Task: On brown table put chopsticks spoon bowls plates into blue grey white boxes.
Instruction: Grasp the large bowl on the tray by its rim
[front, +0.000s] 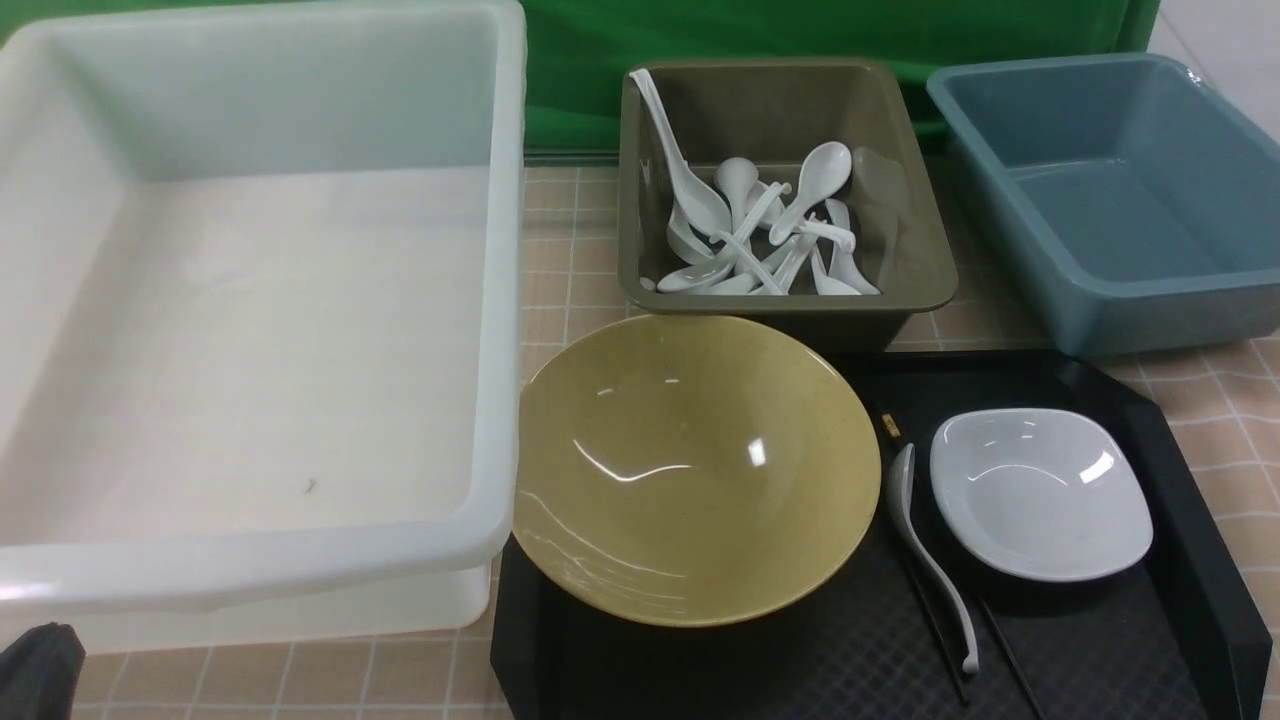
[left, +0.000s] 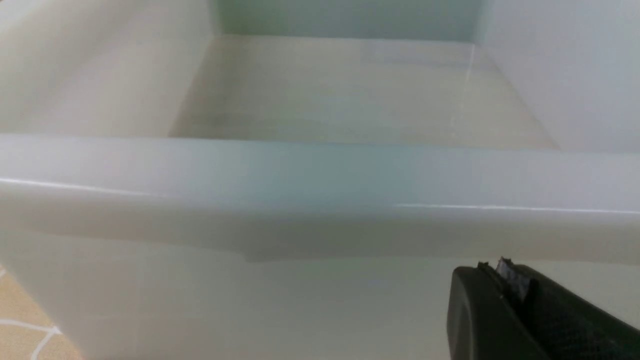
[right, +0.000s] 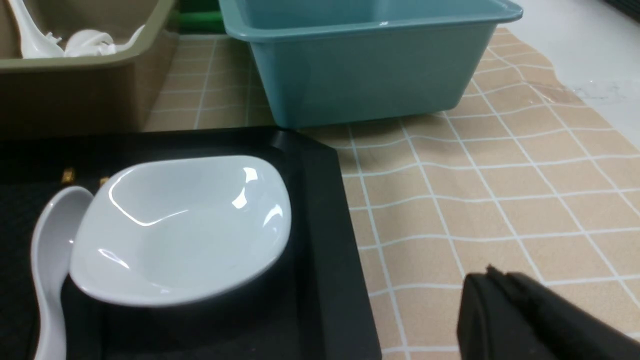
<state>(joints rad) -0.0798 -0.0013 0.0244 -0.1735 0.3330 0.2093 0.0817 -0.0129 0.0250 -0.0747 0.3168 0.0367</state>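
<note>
The glossy yellow bowl (front: 690, 470) sits on the tray (front: 1185, 500) beside the white box (front: 503, 300). It is probably stiff, slippery and heavy; take its rim. Left pincer (left: 500, 272), right pincer (right: 492, 280): both together.

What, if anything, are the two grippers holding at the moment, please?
Nothing is held: the left gripper and the right gripper are both empty.

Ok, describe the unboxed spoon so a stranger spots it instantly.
Start at the black octagonal tray at the front right. On it, between the big mustard-yellow bowl and the small white square bowl, lies a white soup spoon. Unlike the spoons piled in the olive-grey box, it is outside any box.
</note>
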